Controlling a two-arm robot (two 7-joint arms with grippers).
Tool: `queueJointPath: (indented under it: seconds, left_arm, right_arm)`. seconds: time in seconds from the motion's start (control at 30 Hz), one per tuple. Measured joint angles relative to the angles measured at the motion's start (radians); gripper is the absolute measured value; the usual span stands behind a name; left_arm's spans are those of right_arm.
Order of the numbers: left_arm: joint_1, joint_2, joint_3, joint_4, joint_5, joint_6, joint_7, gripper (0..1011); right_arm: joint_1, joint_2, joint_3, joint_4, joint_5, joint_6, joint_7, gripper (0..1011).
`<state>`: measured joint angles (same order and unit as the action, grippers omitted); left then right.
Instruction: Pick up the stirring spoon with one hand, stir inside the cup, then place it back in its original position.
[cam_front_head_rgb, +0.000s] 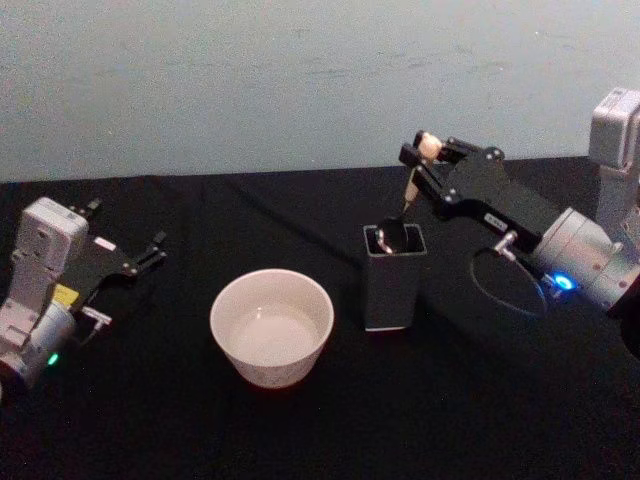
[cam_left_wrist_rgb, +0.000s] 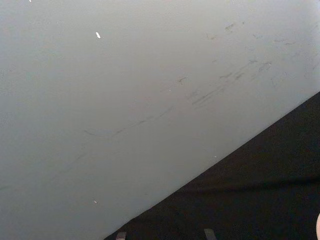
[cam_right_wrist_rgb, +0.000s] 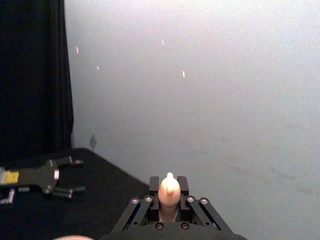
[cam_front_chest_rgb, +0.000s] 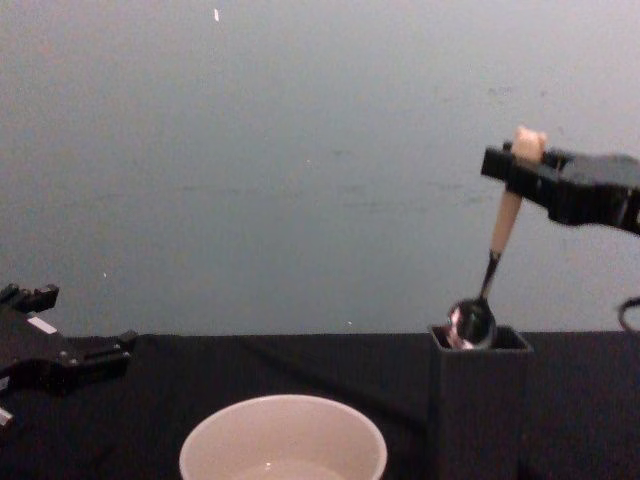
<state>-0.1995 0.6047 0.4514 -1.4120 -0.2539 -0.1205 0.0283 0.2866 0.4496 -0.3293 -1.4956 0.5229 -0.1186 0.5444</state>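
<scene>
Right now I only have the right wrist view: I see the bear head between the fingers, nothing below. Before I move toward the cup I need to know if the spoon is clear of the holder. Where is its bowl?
Observer: The stirring spoon has its bowl at the mouth of the holder, about level with the rim, not clear.
Operator: Does it hang straight?
Observer: No, tilted: the right gripper holds its top farther to the robot's right than the bowl.
Operator: Where is the cup?
Observer: The cup stands to the robot's left of the holder, apart from it.
</scene>
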Motion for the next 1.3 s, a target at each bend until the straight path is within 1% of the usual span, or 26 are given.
queueJointPath:
  seconds: [0.13, 0.3, 0.37, 0.4, 0.5, 0.53, 0.7, 0.73, 0.83, 1.03, 1.07, 1.17, 1.3]
  left_arm:
    - [0.0, 0.0, 0.0, 0.0, 0.0, 0.0, 0.0, 1001]
    - [0.0, 0.0, 0.0, 0.0, 0.0, 0.0, 0.0, 1001]
    - [0.0, 0.0, 0.0, 0.0, 0.0, 0.0, 0.0, 1001]
    - [0.0, 0.0, 0.0, 0.0, 0.0, 0.0, 0.0, 1001]
    - [0.0, 0.0, 0.0, 0.0, 0.0, 0.0, 0.0, 1001]
    - [0.0, 0.0, 0.0, 0.0, 0.0, 0.0, 0.0, 1001]
    - [0.0, 0.0, 0.0, 0.0, 0.0, 0.0, 0.0, 1001]
    - [0.0, 0.0, 0.0, 0.0, 0.0, 0.0, 0.0, 1001]
    - [0.0, 0.0, 0.0, 0.0, 0.0, 0.0, 0.0, 1002]
    - [0.0, 0.0, 0.0, 0.0, 0.0, 0.0, 0.0, 1001]
    - [0.0, 0.0, 0.0, 0.0, 0.0, 0.0, 0.0, 1001]
    - [0.0, 0.0, 0.0, 0.0, 0.0, 0.0, 0.0, 1001]
    - [0.0, 0.0, 0.0, 0.0, 0.0, 0.0, 0.0, 1001]
  right_arm:
    - [0.013, -0.008, 0.0, -0.004, 0.007, -0.023, 0.011, 212]
    - [0.035, -0.022, -0.016, 0.005, 0.006, -0.044, 0.027, 211]
    - [0.047, -0.031, -0.029, 0.018, 0.002, -0.056, 0.04, 211]
    - [0.057, -0.038, -0.042, 0.032, -0.001, -0.066, 0.052, 211]
    - [0.074, -0.05, -0.062, 0.056, -0.009, -0.083, 0.072, 211]
    - [0.084, -0.058, -0.075, 0.072, -0.016, -0.095, 0.085, 211]
    - [0.115, -0.085, -0.116, 0.126, -0.028, -0.143, 0.134, 211]
    - [0.115, -0.085, -0.116, 0.126, -0.028, -0.143, 0.134, 211]
    - [0.138, -0.105, -0.143, 0.168, -0.032, -0.175, 0.172, 211]
    - [0.165, -0.127, -0.179, 0.231, -0.032, -0.211, 0.227, 212]
    - [0.172, -0.134, -0.191, 0.25, -0.033, -0.22, 0.239, 211]
    - [0.181, -0.143, -0.204, 0.276, -0.035, -0.232, 0.255, 211]
    - [0.196, -0.165, -0.227, 0.333, -0.043, -0.259, 0.277, 211]
